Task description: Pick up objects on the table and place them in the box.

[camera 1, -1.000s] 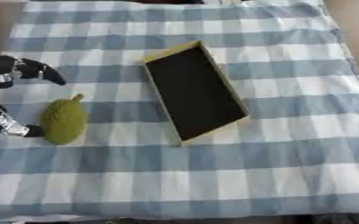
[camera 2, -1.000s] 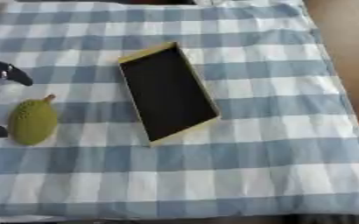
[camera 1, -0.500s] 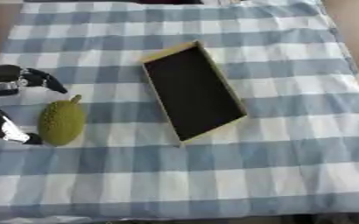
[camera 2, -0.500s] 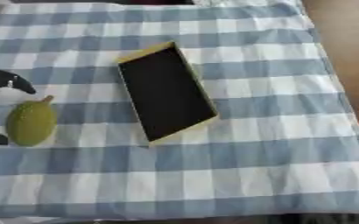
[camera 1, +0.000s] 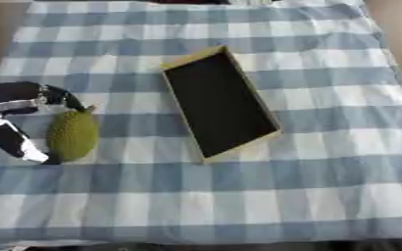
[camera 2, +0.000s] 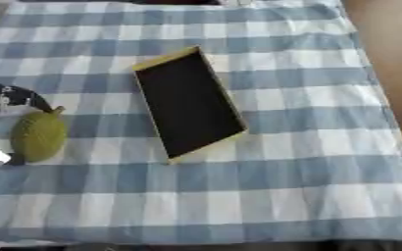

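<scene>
Left eye view shows a table covered with a blue and white checked cloth (camera 1: 238, 196). Near the middle lies a long shallow box (camera 1: 220, 104) with a yellow rim and a black inside, turned at an angle, and nothing is in it. At the left edge the robot's left hand (camera 1: 15, 115) comes in. Its fingers (camera 1: 63, 96) curve over the top end of a green spiky fruit (camera 1: 72, 135), which looks like a small durian, and its thumb (camera 1: 14, 142) reaches down along the left side of the fruit to the lower end. So the hand is spread around the fruit, with fingers and thumb close on both ends. The fruit is lying on the cloth. The fruit is well apart from the box, to its left.

Right eye view shows the same scene, with the fruit nearer to the left edge. Only the dark fingers above the stem and a pale thumb with a dark tip at the lower left of the fruit are visible here. The right hand is in neither view.
</scene>
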Available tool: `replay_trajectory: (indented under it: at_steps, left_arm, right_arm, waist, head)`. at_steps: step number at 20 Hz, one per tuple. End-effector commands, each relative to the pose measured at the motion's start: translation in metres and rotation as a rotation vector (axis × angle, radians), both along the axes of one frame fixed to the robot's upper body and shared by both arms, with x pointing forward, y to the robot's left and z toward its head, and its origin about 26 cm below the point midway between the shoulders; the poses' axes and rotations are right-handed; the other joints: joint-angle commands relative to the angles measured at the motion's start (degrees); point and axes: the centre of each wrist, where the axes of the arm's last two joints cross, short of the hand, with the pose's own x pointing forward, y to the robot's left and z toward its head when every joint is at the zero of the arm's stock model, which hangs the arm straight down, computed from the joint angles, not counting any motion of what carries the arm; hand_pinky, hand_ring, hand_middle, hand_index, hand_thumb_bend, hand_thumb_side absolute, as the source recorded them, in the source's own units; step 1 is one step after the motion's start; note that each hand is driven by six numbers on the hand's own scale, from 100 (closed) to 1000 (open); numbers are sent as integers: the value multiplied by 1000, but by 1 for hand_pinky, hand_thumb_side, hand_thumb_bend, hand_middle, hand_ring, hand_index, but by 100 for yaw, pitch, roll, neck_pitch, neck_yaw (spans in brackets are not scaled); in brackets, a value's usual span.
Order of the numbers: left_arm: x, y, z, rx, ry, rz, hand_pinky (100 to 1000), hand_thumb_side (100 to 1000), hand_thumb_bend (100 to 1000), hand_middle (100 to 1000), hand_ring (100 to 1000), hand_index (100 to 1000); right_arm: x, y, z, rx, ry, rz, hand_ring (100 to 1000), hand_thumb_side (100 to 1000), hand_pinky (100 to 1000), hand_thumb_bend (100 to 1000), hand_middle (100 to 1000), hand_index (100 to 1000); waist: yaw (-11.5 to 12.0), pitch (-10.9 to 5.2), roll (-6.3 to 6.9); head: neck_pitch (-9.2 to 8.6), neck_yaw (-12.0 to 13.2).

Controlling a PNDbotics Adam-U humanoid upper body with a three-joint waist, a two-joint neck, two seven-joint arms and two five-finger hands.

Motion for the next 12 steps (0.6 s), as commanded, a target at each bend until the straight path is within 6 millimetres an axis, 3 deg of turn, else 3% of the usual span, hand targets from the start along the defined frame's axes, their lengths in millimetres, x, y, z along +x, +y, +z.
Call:
replay_trajectory:
  at_steps: [1,4,7,8,11,12]
  left_arm:
    - [3,2,5,19,-40,12,865,386,591,806,838,899]
    - [4,1,2,15,-58,18,859,408,573,779,816,887]
    - [5,-2,2,23,-105,20,808,362,553,724,765,862]
    - [5,-2,2,21,-118,21,785,337,524,691,739,838]
    - [3,-3,6,-14,-173,24,702,143,372,589,637,722]
    - [2,-3,9,-34,-198,24,691,128,351,579,624,710]
  right_arm:
    - [-3,-1,7,-12,-21,3,668,596,794,117,619,678]
    - [-3,-1,6,-11,-20,4,668,591,794,119,618,678]
    - [-3,0,6,-10,-15,5,668,592,794,118,619,678]
    - [-3,0,6,-10,-16,5,668,592,795,118,619,678]
    - [-3,-1,5,-9,-14,3,669,593,795,117,618,678]
    - [-3,-1,5,-9,-13,3,669,593,795,117,618,678]
  waist:
    - [-3,-85,4]
    - [-7,-80,4]
    - [-5,-71,7]
    - [-5,-68,7]
    - [-5,-64,7]
    - [-4,-64,7]
  head:
    - [-15,-9]
    - [17,-25]
    - [30,-59]
    - [30,-56]
    - [31,-55]
    - [31,-53]
